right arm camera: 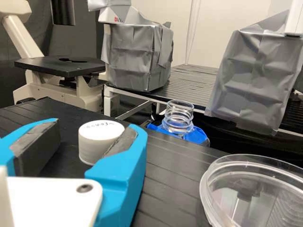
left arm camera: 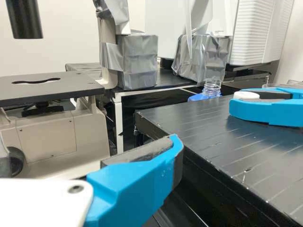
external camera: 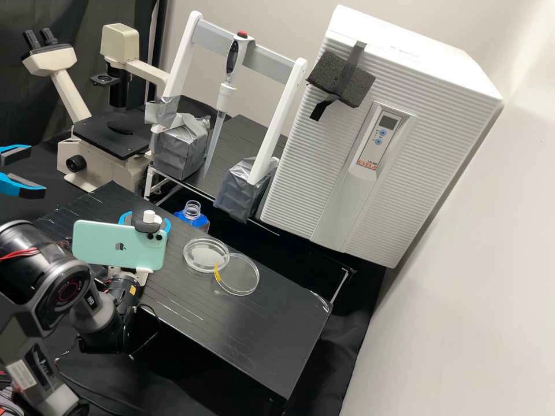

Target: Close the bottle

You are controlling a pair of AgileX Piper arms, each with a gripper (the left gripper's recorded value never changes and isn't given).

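Observation:
A small clear bottle (external camera: 192, 212) with blue liquid stands uncapped just past the back edge of the raised black platform (external camera: 260, 329); it is also in the right wrist view as the bottle (right arm camera: 179, 118) and in the left wrist view as the bottle (left arm camera: 211, 90). Its white cap (right arm camera: 98, 141) rests on the platform between the fingers of my right gripper (right arm camera: 90, 133), which is open: one pad touches the cap, the other stands apart. In the high view that gripper (external camera: 145, 222) is left of the bottle. My left gripper (external camera: 17, 170) hangs open at the far left, off the platform.
Two clear petri dishes (external camera: 205, 254) (external camera: 238, 274) lie on the platform right of the cap. A mint phone on a mount (external camera: 119, 245) sits on my right arm, behind its gripper. Behind are a microscope (external camera: 95, 133), a pipette stand (external camera: 222, 98) and a large white machine (external camera: 376, 133).

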